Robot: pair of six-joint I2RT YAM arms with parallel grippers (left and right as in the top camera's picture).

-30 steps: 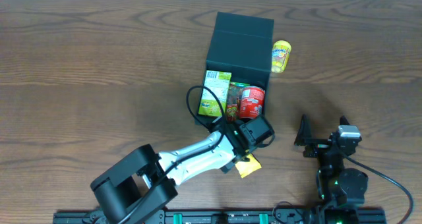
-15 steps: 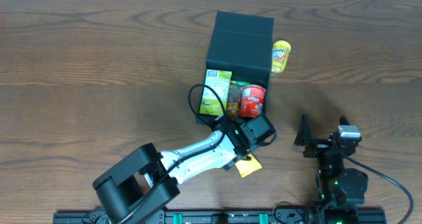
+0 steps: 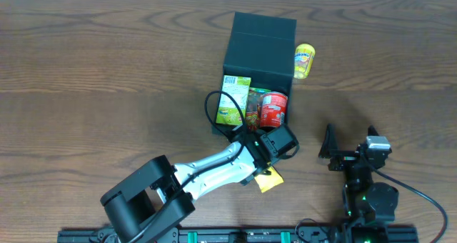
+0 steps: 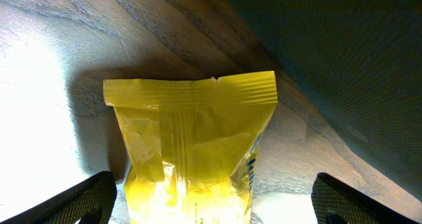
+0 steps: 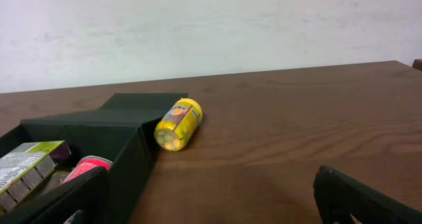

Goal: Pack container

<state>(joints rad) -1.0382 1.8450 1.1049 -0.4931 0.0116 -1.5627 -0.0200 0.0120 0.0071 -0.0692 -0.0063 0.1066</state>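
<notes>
We note left hand [image 4: 211, 204] spread wide, flanking yellow snack packet [image 4: 191, 151] on worktop [image 4: 39, 66], not pinching it. Container [image 3: 260, 43] just beyond it, open. Right hand [image 5: 211, 201] spread, empty.

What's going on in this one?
The left gripper hangs open over a yellow snack packet that lies on the table just in front of the dark container; nothing is gripped yet. The container is open, with a green-yellow carton and a red can inside. A yellow jar lies on its side on the table beside the container. The right gripper sits off to the side, open and holding nothing.
</notes>
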